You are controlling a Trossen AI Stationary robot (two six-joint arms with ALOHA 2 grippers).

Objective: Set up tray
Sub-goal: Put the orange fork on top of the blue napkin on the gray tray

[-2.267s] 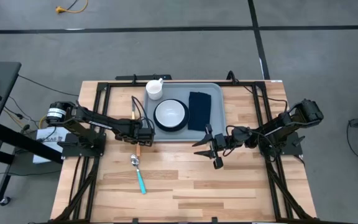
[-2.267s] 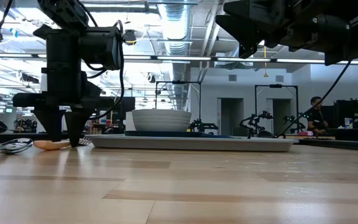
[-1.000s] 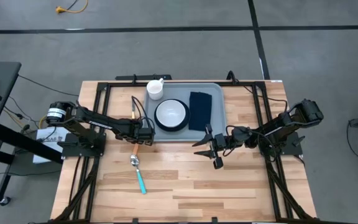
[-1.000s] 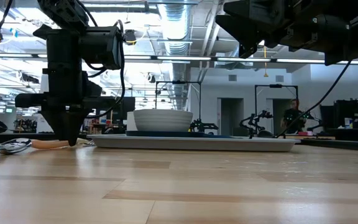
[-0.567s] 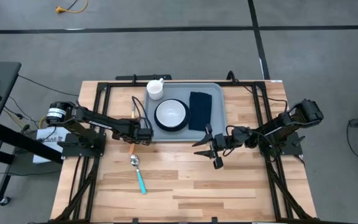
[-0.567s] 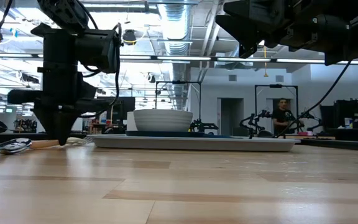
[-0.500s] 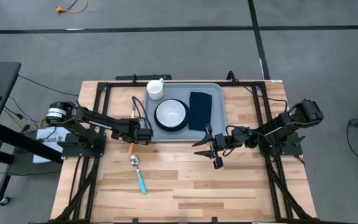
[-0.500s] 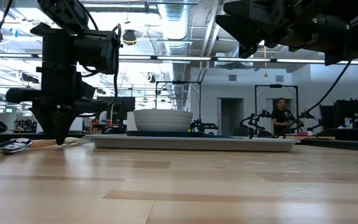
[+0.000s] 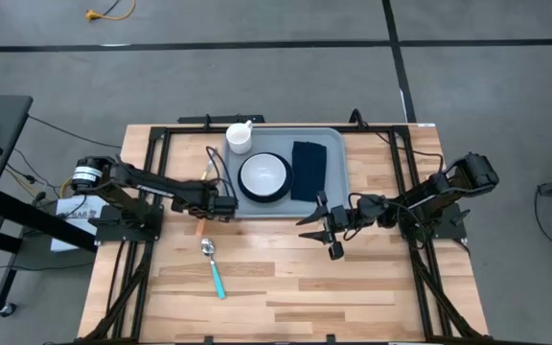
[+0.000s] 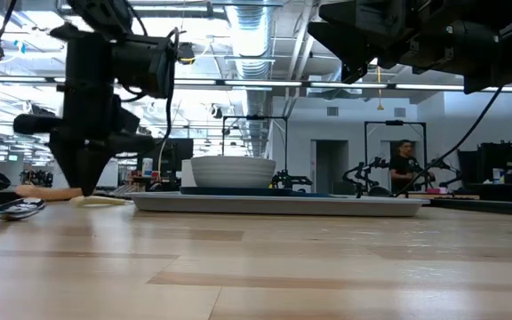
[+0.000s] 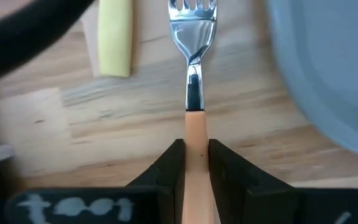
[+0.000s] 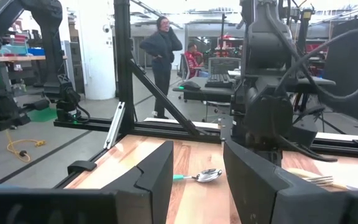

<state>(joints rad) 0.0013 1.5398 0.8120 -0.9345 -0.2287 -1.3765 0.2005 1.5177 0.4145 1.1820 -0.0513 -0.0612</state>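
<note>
Tabletop: pale wooden slat tabletop (image 9: 286,278) on grey floor.
Tray: large flat grey-blue plastic tray (image 9: 333,144), upper centre, carrying white bowl (image 9: 263,174) and dark navy cloth napkin (image 9: 307,168).
Left hand: left hand (image 11: 194,155), left of tray, fingers narrowed on orange-handled metal fork (image 11: 193,74).
Right hand: right hand (image 9: 320,230), below tray's lower right corner, fingers apart, holding nothing.
Spoon: teal-handled metal spoon (image 9: 215,268), lower left.

At the centre of the high view, the large flat grey-blue plastic tray (image 9: 333,158) carries a round dark teal plate (image 9: 264,195) under a white bowl (image 9: 263,174), and a dark navy cloth napkin (image 9: 308,169). A white mug (image 9: 239,136) sits at its upper left. Lower left of centre, a teal-handled steel spoon (image 9: 215,268) lies on the pale striped wooden table (image 9: 276,287). In the left wrist view, a silver fork with a peach-orange handle (image 11: 193,112) shows at centre, a pale yellow handle (image 11: 115,37) at upper left.
</note>
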